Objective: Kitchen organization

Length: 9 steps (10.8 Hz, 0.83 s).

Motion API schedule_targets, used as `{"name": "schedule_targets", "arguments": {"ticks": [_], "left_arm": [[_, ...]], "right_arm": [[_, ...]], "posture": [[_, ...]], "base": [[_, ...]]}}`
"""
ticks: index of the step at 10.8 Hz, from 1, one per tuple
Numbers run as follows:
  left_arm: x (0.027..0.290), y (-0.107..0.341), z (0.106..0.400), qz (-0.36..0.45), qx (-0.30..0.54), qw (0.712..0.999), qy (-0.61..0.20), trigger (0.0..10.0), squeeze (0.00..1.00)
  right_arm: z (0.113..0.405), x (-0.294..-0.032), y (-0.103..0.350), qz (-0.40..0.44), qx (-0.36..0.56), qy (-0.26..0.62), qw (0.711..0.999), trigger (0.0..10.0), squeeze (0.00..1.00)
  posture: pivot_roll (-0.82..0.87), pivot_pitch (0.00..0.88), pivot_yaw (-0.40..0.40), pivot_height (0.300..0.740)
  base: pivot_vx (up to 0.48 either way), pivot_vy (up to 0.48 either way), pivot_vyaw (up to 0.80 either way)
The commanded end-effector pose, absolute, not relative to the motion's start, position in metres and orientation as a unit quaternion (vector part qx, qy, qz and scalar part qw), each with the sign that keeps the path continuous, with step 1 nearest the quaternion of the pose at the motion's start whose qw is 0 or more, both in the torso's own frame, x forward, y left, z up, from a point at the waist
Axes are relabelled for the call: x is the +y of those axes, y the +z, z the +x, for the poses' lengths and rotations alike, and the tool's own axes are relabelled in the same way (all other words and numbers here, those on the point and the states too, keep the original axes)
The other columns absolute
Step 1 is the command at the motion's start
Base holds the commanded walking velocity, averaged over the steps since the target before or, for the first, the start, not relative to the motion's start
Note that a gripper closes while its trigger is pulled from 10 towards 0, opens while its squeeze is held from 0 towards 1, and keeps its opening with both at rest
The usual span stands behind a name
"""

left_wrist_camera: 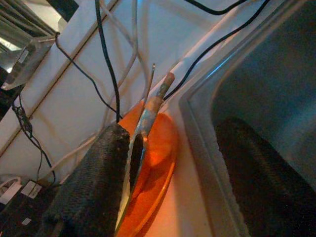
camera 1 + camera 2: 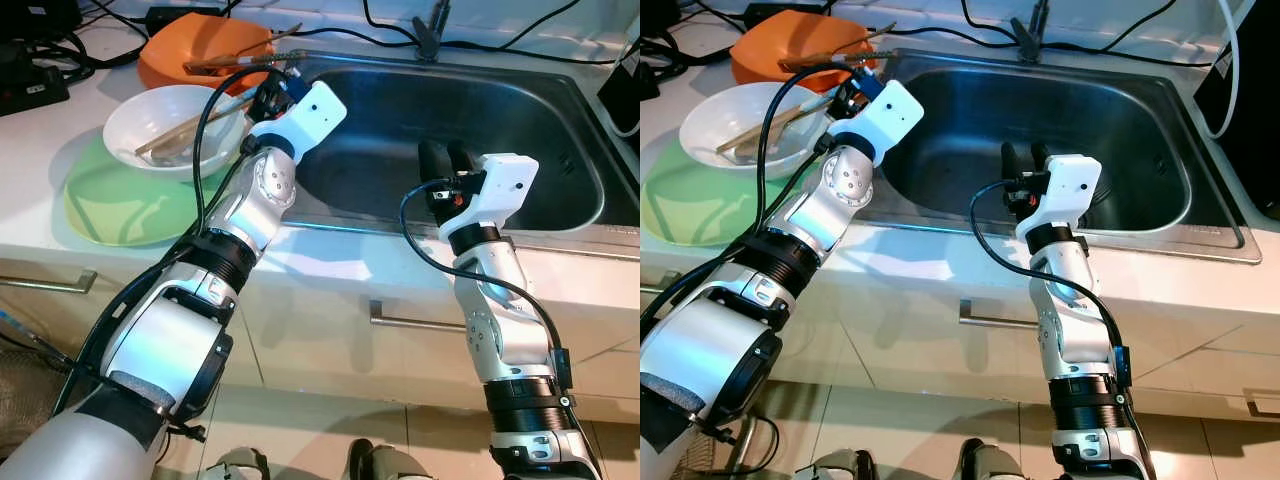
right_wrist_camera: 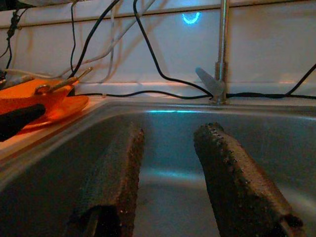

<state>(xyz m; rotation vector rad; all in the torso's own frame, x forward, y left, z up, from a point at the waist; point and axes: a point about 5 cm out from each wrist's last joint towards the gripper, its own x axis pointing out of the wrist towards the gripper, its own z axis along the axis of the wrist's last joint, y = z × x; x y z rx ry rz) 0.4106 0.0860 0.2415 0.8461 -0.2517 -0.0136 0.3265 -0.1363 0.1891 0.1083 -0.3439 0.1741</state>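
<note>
The left gripper [image 2: 272, 88] reaches over the counter's edge at the sink's far-left corner, its two black fingers [image 1: 94, 192] spread wide, one over the orange plate [image 1: 158, 153] and the other over the sink wall; nothing is pinched between them. A thin utensil lies just beside the finger over the plate, but whether they touch cannot be told. The right gripper [image 2: 440, 165] is held above the steel sink [image 2: 560, 130], its fingers [image 3: 116, 182] parted with bare basin showing between them, pointing toward the tap [image 3: 220, 59] on the back ledge.

On the counter [image 2: 50, 140] left of the sink, the orange plate sits at the back with utensils [image 2: 235, 62] lying across it. Nearer the robot, a white bowl [image 2: 130, 125] holds chopsticks [image 2: 180, 135] that rest on its rim, and the bowl stands on a pale green plate [image 2: 100, 210]. The left arm's white wrist housing lies just beside the bowl's rim.

Black and white cables [image 3: 148, 74] trail along the back wall behind the sink. Below the counter, cabinet fronts carry metal drawer handles [image 2: 410, 322], and tiled floor shows at the robot's feet
</note>
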Motion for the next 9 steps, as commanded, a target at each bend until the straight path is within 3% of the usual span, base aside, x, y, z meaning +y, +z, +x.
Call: {"name": "schedule_targets", "arguments": {"ticks": [1, 9], "left_arm": [[0.082, 0.252, 0.412, 0.412, -0.140, 0.900, -0.001, 0.0, 0.00], [0.089, 0.264, 0.413, 0.407, -0.147, 0.901, 0.021, 0.0, 0.00]], "right_arm": [[0.326, -0.140, 0.190, 0.058, -0.169, 0.079, 0.981, 10.0, 0.00], [0.327, -0.141, 0.189, 0.059, -0.167, 0.078, 0.981, 10.0, 0.00]], "posture": [[0.04, 0.153, -0.042, 0.740], [0.04, 0.155, -0.043, 0.740]], "base": [[0.000, 0.000, 0.00], [0.000, 0.000, 0.00]]}}
